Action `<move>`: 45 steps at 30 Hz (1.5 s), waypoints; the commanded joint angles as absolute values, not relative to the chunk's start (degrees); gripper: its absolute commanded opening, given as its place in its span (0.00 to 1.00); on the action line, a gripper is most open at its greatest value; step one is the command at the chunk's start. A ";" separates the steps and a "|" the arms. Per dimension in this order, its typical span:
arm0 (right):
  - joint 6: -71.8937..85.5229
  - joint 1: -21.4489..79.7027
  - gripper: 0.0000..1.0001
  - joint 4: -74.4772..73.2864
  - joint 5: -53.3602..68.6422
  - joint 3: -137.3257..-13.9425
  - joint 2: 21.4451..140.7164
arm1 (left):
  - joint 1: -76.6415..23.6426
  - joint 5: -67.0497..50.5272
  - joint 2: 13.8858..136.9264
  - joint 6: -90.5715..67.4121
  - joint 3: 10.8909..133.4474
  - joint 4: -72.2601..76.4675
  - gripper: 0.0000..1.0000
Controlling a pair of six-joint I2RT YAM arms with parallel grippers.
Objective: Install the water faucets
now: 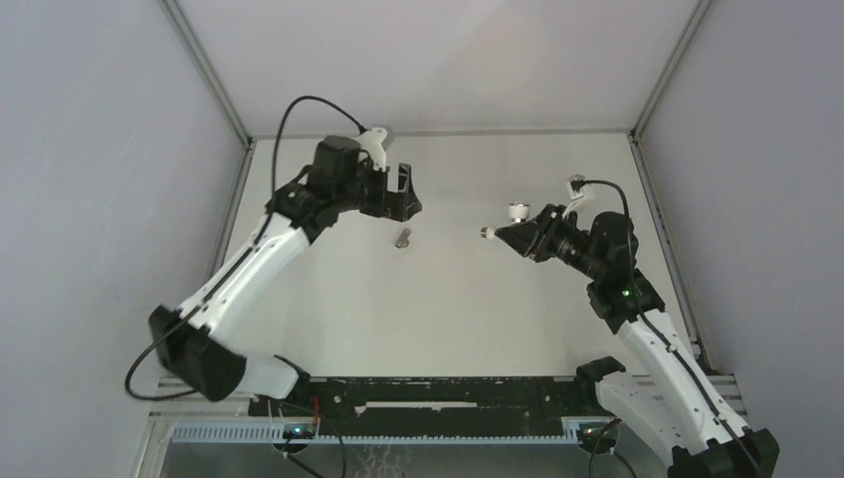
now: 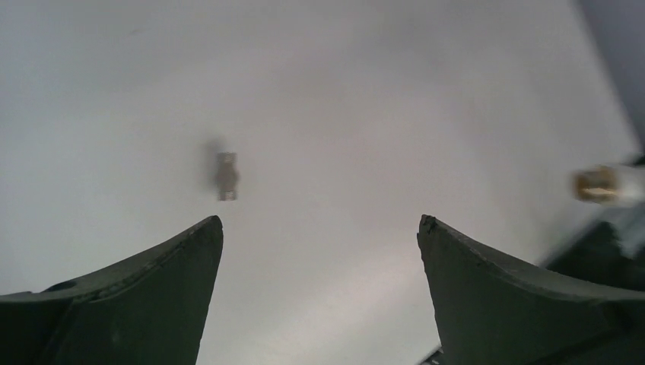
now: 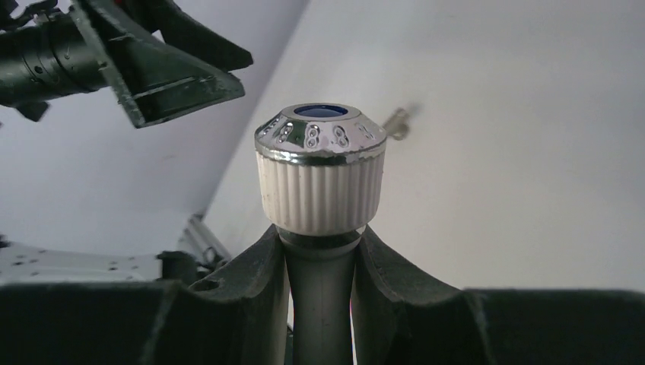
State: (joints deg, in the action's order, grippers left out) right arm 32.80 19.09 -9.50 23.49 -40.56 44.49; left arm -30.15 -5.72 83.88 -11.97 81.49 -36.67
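- Top view: the left gripper [image 1: 406, 191] hangs over the far part of the desk [image 1: 448, 319] with its jaws released and empty. The grey metal fitting [image 1: 402, 239] lies on the desk just beside it, on the near side, and touches nothing else. The right gripper [image 1: 510, 235] is well apart to the right. It carries the white tap piece [image 1: 517, 211], whose tip points toward the left arm.
- Left wrist view: the jaws stand wide apart. The fitting [image 2: 226, 176] lies ahead of them, closer to the jaw on the left of the picture. It is blurred, so I cannot tell which way it is turned.
- Right wrist view: the jaws are clenched on the stem of the tap piece [image 3: 320, 179], just under its ribbed white knob with the chrome cap.
- The step in hand, I judge, is to pick up the fitting and join it to the tap. To do it well, the left gripper should first centre the fitting between the jaws and then come down straight. It should close on the body, so the joining end is free. Such a tiny part may slide on the smooth desk.
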 commanded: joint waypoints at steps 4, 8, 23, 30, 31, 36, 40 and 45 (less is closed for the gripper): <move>49.34 15.53 0.00 16.22 47.90 -38.17 46.63 | -32.02 -34.33 70.45 -27.85 66.05 -11.01 0.98; 55.29 15.39 0.00 20.31 50.68 -38.14 48.12 | -35.85 -30.01 63.57 -22.90 59.99 -5.24 0.96; 62.88 16.34 0.00 20.48 52.16 -38.65 47.70 | -55.01 -11.23 60.84 13.45 59.85 -6.04 1.00; 63.49 16.77 0.00 21.52 53.69 -38.67 47.14 | -55.59 -14.02 62.66 17.98 61.23 -4.63 0.98; 63.32 16.79 0.00 21.17 53.70 -38.67 47.05 | -55.55 -14.95 62.65 17.78 61.25 -3.97 0.97; 62.39 17.58 0.00 20.22 54.13 -38.67 46.77 | -55.63 -18.57 63.29 18.01 61.61 -2.56 0.93; 61.91 18.10 0.00 20.10 53.86 -38.67 46.67 | -55.61 -17.96 63.68 18.85 62.30 -1.14 0.88; 61.45 18.41 0.00 19.42 53.45 -38.67 46.80 | -55.63 -19.22 63.98 17.81 63.00 1.35 0.66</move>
